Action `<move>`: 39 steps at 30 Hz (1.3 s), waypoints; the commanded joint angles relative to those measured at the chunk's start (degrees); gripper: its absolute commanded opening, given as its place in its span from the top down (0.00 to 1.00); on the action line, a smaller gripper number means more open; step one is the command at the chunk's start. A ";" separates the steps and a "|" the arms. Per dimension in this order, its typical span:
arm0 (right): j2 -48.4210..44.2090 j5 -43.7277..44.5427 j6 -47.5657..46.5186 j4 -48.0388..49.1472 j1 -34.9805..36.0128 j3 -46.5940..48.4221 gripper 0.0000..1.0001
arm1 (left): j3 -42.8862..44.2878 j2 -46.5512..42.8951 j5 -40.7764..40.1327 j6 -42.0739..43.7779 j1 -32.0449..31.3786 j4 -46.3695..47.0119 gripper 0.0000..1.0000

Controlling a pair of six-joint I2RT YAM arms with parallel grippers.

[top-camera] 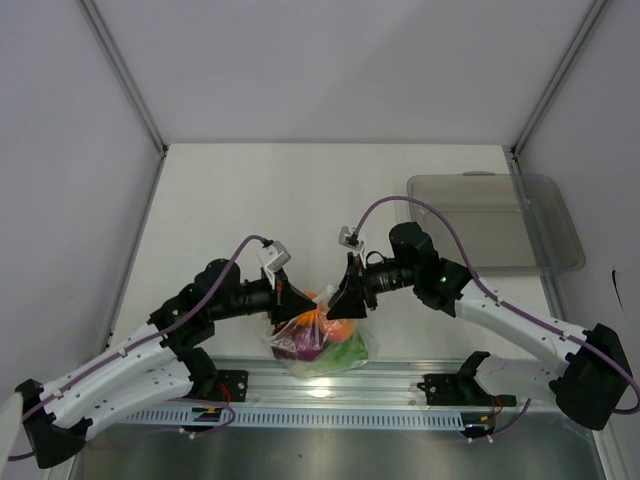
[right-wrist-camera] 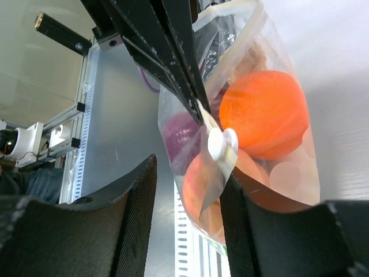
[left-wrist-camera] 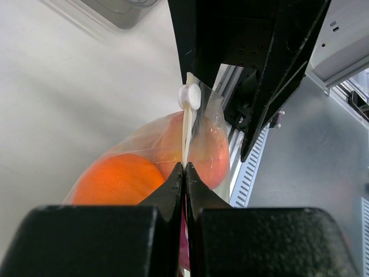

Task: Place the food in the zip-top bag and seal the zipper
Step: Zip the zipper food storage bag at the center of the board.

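A: At the near edge of the desk (top-camera: 260,200), right above the metal rail (top-camera: 330,378), the zip-top bag (top-camera: 322,345) sits between both arms. Food inside?

B: Yes. Right wrist view: orange (right-wrist-camera: 262,109), peach-coloured fruit (right-wrist-camera: 199,184), dark purple fruit (right-wrist-camera: 179,130), all behind the plastic. Green cabbage (top-camera: 348,350) shows only from the top. Nothing loose on the desk that I can spot.

A: Tools?

B: Left tool (left-wrist-camera: 183,167) pinched flat on the zipper (left-wrist-camera: 186,135), just short of the white slider (left-wrist-camera: 189,96). Right tool (right-wrist-camera: 189,170) half spread, fingers either side of the slider end, no squeeze on the plastic that I can see.

A: So food step done, sealing step in hand. Sealed?

B: Can't tell. Past the slider the strip looks bowed apart, so I'd guess partly unsealed. Can't tell whether the bag's bottom rests on anything either.

A: Risks?

B: If it hangs, one thin pinch carries it, and heavy fruit could drag the strip out of the left tool. The bag then drops onto the rail or off the edge, and an unsealed mouth spills fruit. Also, the right tool could close beside the slider rather than on it. A pull would then crumple plastic, not run the seal.

A: Far side?

B: Clear rigid tray (top-camera: 495,220) at far right, well apart, not involved.
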 commanded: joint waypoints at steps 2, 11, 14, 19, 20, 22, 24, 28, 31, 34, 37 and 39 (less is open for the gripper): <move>0.49 1.23 2.17 7.56 -0.05 -0.22 0.54 | 0.88 -0.84 1.59 -1.09 -0.10 3.70 1.00; 1.19 2.73 4.38 12.32 -0.05 -3.04 0.62 | 0.00 -2.16 1.42 -1.18 -0.10 3.96 0.99; 1.37 3.08 4.73 13.02 -0.05 -3.65 0.70 | -0.35 -2.42 1.42 -1.18 -0.10 4.05 0.99; 1.46 3.08 5.87 14.77 -0.05 -4.09 1.00 | -0.71 -2.25 1.07 -0.92 -0.01 4.05 0.99; 1.28 3.34 6.13 15.21 -0.05 -4.27 1.00 | -0.53 -2.16 0.63 -1.00 0.08 3.70 0.98; 0.67 3.17 5.96 15.48 -0.05 -4.53 1.00 | 0.17 -1.90 0.36 -1.18 0.25 3.61 0.71; 0.23 3.08 5.00 14.87 -0.05 -4.53 1.00 | 0.87 -1.29 0.36 -1.79 0.69 3.96 0.52; -0.30 2.47 4.12 14.25 0.04 -4.27 1.00 | 4.12 1.61 2.29 -2.59 1.49 4.84 0.44; -0.83 2.99 3.94 14.07 0.21 -4.27 1.00 | 5.89 4.24 3.70 -2.76 1.57 6.33 0.44; -0.92 3.08 4.11 13.64 0.39 -4.18 1.00 | 6.32 5.74 4.32 -3.46 1.57 8.26 0.44; -1.00 3.78 4.11 13.28 0.48 -4.27 1.00 | 6.32 6.54 4.76 -3.99 1.57 9.67 0.45; -1.01 3.96 4.38 13.28 0.48 -4.27 1.00 | 6.68 7.15 4.58 -3.91 1.57 9.59 0.46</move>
